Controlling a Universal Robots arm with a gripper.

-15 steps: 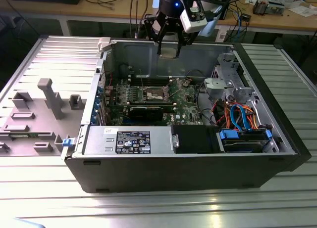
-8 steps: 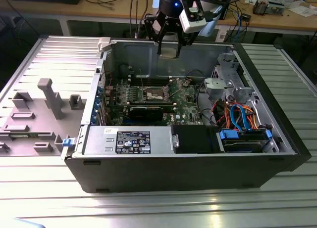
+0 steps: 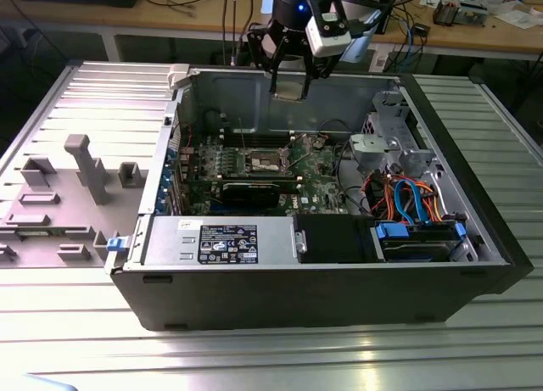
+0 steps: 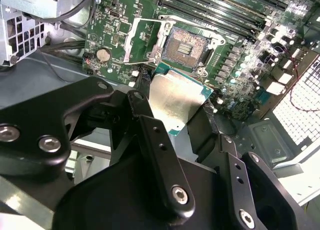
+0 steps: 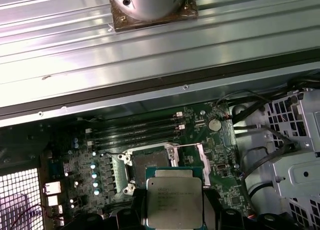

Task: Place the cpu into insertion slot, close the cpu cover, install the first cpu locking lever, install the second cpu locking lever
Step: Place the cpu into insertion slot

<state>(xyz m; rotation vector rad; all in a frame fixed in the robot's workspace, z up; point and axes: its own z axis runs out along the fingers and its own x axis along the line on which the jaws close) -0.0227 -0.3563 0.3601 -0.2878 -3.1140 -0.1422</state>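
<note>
Black fingers (image 4: 141, 106): they are clamped on the cpu, one on each of two opposite edges.
The gripper (image 4: 175, 110): in the exterior view it (image 3: 288, 87) hangs at the upper middle of the frame, up in the air over the back wall of the computer case.
The cpu (image 4: 176, 98): a flat square chip with a shiny grey metal top and a green rim. It sits between the fingers, in the air, not touching the board. In the first wrist view (image 5: 174, 197) its grey top faces the camera.
The insertion slot (image 4: 186, 45): a square socket with a dark pin grid and a silver rim. Nothing lies in it. In the first wrist view (image 5: 150, 162) the cpu hides part of it. In the exterior view (image 3: 270, 160) it is near the middle of the frame, low inside the case.
The cpu cover (image 4: 142, 38): a thin silver frame with a square window. It is swung open and lies beside the slot, not over it.
The green board (image 4: 115, 25): it lies all around the slot. A round silver battery (image 4: 103, 54) sits on it near the open cover.
The memory slots (image 4: 220, 10): long, thin and black, in a row just beside the slot.
The computer case (image 3: 339, 298): a big black box lying open on the ribbed metal table (image 3: 254, 357). Blue and orange cables (image 3: 416, 196) curl inside it toward the exterior view's right.
The grey holders (image 3: 85, 166): they stand on the table at the exterior view's left, right beside the case.
</note>
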